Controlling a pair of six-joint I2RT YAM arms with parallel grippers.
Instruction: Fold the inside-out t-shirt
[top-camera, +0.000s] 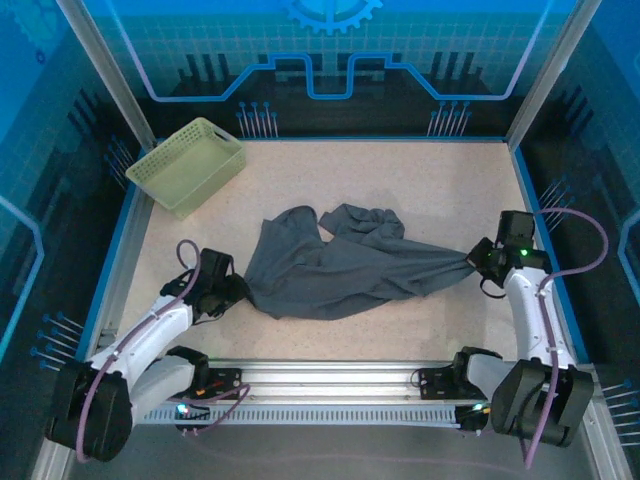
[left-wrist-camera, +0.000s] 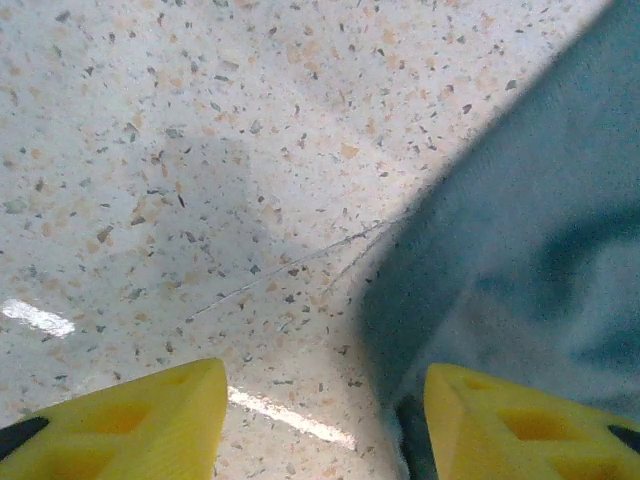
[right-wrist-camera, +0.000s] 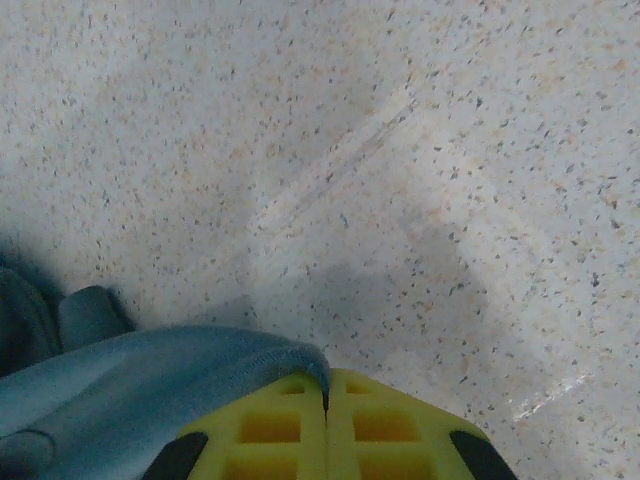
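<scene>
The right tool is clamped on an edge of the inside-out t-shirt, which is strung across the counter toward the left tool, whose jaws stand apart beside the cloth. The shirt looks soft, light and limp, best pinched at its hems.

Beige speckled stone-look tabletop, blue-edged. On it: pale yellow-green plastic lattice basket in far-left corner; dark slate-grey crumpled fabric t-shirt lying mid-table, apart from the basket.

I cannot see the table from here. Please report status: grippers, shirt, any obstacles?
Left gripper open, beside t-shirt edge. Right gripper shut on its right end. T-shirt crumpled, not yet folded. Basket in far left corner, apart from it.
</scene>
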